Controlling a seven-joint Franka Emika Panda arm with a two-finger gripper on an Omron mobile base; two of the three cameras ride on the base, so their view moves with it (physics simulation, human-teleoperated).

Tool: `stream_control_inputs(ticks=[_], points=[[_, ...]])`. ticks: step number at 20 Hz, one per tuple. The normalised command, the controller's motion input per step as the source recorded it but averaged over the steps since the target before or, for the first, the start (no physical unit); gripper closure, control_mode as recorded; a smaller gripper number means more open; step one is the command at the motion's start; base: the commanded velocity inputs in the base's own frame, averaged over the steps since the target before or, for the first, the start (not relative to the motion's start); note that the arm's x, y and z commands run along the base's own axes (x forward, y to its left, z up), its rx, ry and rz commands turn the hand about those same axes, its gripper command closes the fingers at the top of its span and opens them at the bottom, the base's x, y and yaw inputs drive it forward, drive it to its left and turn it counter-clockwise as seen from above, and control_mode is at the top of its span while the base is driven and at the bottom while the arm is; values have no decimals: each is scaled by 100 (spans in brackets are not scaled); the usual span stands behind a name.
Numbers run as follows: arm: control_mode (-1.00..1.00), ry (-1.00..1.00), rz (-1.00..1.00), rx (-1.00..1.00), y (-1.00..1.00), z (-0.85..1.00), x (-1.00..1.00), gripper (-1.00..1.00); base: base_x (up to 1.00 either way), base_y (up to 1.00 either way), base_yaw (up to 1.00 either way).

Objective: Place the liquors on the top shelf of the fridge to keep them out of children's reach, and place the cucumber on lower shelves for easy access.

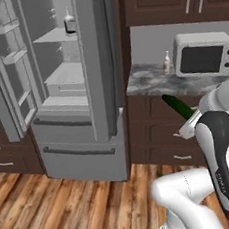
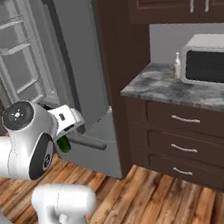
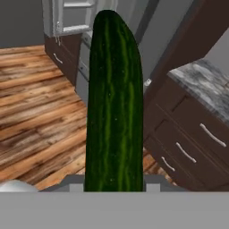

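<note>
While the fridge stands open: the arm holds a cucumber in front of the cabinets.
Gripper: the gripper [image 1: 186,123], at the right of the left base view, has its fingers closed on the lower end of the cucumber [image 3: 114,107], a narrow gap kept by the vegetable itself.
Cucumber: it sticks out up and to the left from the hand in the left base view, against the dark drawers; in the hand view it rises from bottom centre to the top.
Fridge: the fridge [image 1: 79,140] fills the left of the left base view, left door swung wide.
Dark bottle: the dark bottle [image 1: 69,24] stands on the top shelf [image 1: 52,37], upper centre-left.
Cream bottle: the cream bottle [image 1: 167,63] stands on the counter [image 1: 153,82], just left of the microwave [image 1: 204,54].
</note>
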Motion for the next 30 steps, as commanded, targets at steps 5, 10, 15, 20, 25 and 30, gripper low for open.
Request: stream_control_inputs(ticks=[5, 10, 15, 20, 25, 30], points=[[100, 0, 0, 0, 0, 0, 0, 100, -15, 88, 5], [100, 0, 0, 0, 0, 0, 0, 100, -1, 84, -1], [100, 0, 0, 0, 0, 0, 0, 100, 0, 66, -17], [100, 0, 0, 0, 0, 0, 0, 100, 0, 47, -29], [100, 0, 0, 0, 0, 0, 0, 100, 0, 50, -36], [100, 0, 0, 0, 0, 0, 0, 100, 0, 62, -35]])
